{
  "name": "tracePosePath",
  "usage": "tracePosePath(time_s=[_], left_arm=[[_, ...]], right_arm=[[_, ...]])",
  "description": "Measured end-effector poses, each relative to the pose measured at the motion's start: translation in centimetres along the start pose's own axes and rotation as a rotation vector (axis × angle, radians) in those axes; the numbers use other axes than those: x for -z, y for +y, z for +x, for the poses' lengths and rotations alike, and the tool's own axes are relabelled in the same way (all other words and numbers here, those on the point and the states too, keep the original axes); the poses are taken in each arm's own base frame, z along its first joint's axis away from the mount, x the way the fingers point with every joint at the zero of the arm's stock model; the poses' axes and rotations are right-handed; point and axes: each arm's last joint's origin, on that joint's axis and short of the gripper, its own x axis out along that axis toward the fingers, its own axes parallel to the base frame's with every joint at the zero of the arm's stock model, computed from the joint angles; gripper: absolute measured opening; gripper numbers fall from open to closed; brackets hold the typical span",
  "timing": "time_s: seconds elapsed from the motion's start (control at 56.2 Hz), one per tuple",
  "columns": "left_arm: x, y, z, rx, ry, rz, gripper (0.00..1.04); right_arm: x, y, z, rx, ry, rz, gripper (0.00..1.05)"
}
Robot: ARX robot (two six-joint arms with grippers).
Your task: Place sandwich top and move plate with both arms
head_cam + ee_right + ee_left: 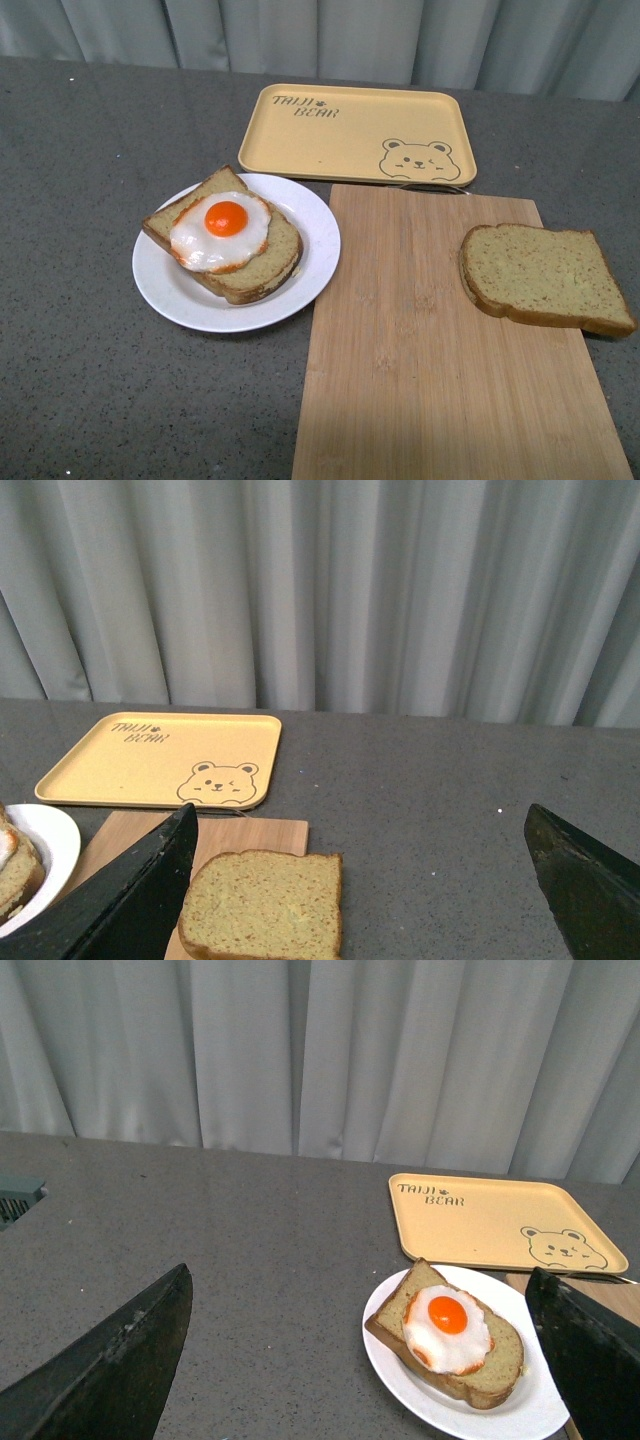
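**Both pincers spread wide, bare slice lying apart from the plate**

The grey table (pixel 80 220) fills the front view, where neither arm shows. The wooden board (pixel 420 360) is cut off by the lower frame edge. Behind it, the yellow tray (pixel 340 135) reads "TAIJI BEAR" beside a bear face. A thin dark line at its near edge may be a utensil, but it is too faint to tell. The plate (pixel 312 240), just beside the board's left edge, carries the egg-topped slice (pixel 225 235). The sandwich top (pixel 545 275) lies flat on the board's right side, overhanging its edge. The right gripper (pixel 360 810) stands wide open, with that slice low between its fingers, nearer one and untouched. The left gripper (pixel 357 1275) is equally spread, and one finger partly hides the plate.
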Motion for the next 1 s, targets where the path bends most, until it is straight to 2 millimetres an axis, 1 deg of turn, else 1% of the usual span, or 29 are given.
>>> tracePosePath(time_s=[0.996], left_arm=[[0.0,0.0,0.0,0.0,0.0,0.0,0.98]], right_arm=[[0.0,0.0,0.0,0.0,0.0,0.0,0.95]])
